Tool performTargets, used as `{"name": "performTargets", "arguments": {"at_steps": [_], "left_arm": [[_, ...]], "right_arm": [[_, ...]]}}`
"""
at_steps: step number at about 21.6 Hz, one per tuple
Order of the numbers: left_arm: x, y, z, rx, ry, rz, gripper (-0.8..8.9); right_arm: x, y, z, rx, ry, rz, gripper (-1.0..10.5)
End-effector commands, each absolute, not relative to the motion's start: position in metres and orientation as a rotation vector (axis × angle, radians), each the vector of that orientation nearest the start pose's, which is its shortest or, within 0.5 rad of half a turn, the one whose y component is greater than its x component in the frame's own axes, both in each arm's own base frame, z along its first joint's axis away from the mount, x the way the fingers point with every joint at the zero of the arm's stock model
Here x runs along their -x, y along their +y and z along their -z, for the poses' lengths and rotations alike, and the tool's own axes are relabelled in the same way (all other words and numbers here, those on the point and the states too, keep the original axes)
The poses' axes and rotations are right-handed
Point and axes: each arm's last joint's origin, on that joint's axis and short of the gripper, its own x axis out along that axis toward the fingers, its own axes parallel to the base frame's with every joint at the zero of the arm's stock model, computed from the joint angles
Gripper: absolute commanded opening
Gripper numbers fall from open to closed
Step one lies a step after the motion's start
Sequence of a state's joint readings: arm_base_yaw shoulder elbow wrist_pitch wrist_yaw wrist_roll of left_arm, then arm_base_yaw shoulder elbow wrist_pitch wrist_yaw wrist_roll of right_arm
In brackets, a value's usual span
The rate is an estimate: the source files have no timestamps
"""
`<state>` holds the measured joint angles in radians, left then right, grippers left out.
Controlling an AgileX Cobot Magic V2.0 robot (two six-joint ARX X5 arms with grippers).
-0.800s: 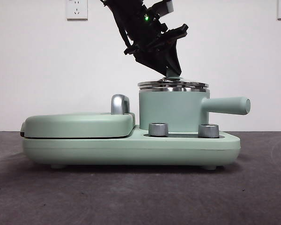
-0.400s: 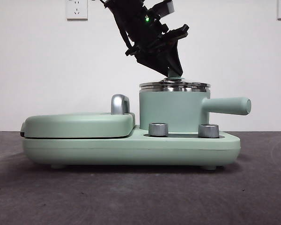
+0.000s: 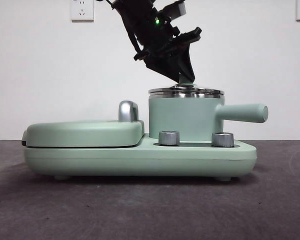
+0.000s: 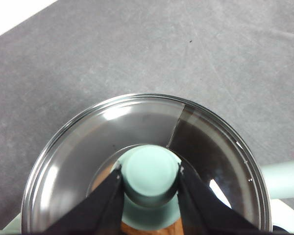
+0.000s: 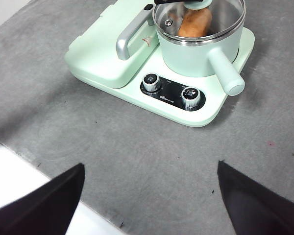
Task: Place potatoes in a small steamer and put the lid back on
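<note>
Left pincer, we note, clamps the lid by its knob, seating it squarely on the small steamer over the potato.

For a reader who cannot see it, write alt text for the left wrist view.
The left gripper grips the mint-green knob of the round glass lid between its two black jaws, seen from above. An orange-brown potato shows through the glass, and grey table lies beyond.

The lid sits on the small steamer, potato inside, right of the grill plate.
</note>
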<state>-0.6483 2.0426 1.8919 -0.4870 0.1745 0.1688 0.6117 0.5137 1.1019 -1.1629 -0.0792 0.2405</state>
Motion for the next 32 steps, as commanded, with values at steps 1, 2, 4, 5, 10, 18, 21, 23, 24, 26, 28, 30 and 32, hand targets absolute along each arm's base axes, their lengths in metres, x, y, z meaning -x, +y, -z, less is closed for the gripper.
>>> {"name": "performTargets", "arguments": {"at_steps": [1,2,4,5,10,18,21,23,24,26,28,30,32], "left_arm": [[-0.375,-0.295,-0.297,-0.287,0.585,0.856,0.80],[-0.376,-0.296,-0.296,-0.287,0.585,0.856,1.19],[-0.376,-0.296,-0.296,-0.289,0.577,0.856,1.31],[-0.376,-0.296,-0.296,-0.289,0.575,0.854,1.32],[-0.374,-0.294,-0.304,-0.274,0.559,0.850,3.88],[-0.324,-0.255,-0.373,-0.253,0.617,0.838,4.82],[-0.293,-0.230,-0.392,-0.273,0.748,0.826,4.67],[-0.272,-0.214,-0.403,-0.281,0.829,0.816,4.66],[-0.262,-0.207,-0.408,-0.287,0.862,0.813,4.64],[-0.247,-0.198,-0.414,-0.273,0.913,0.810,4.64],[-0.235,-0.190,-0.419,-0.277,0.949,0.806,4.64],[-0.228,-0.185,-0.422,-0.268,0.953,0.801,4.64],[-0.218,-0.177,-0.423,-0.263,0.949,0.800,4.64]], "right_arm": [[-0.033,0.027,-0.370,-0.086,0.634,-0.606,4.3],[-0.033,0.027,-0.370,-0.086,0.634,-0.605,4.3],[-0.033,0.027,-0.370,-0.086,0.634,-0.606,4.3],[-0.033,0.027,-0.370,-0.086,0.634,-0.605,4.3],[-0.033,0.027,-0.370,-0.086,0.634,-0.605,4.3],[-0.034,0.027,-0.370,-0.085,0.631,-0.604,4.3],[-0.034,0.027,-0.371,-0.089,0.621,-0.607,4.3],[-0.035,0.028,-0.373,-0.095,0.599,-0.612,4.3],[-0.035,0.028,-0.374,-0.099,0.584,-0.615,4.3],[-0.037,0.029,-0.376,-0.100,0.559,-0.623,4.3],[-0.037,0.029,-0.377,-0.103,0.549,-0.626,4.3],[-0.037,0.029,-0.377,-0.103,0.549,-0.629,4.3],[-0.037,0.030,-0.377,-0.099,0.551,-0.653,4.3]]}}
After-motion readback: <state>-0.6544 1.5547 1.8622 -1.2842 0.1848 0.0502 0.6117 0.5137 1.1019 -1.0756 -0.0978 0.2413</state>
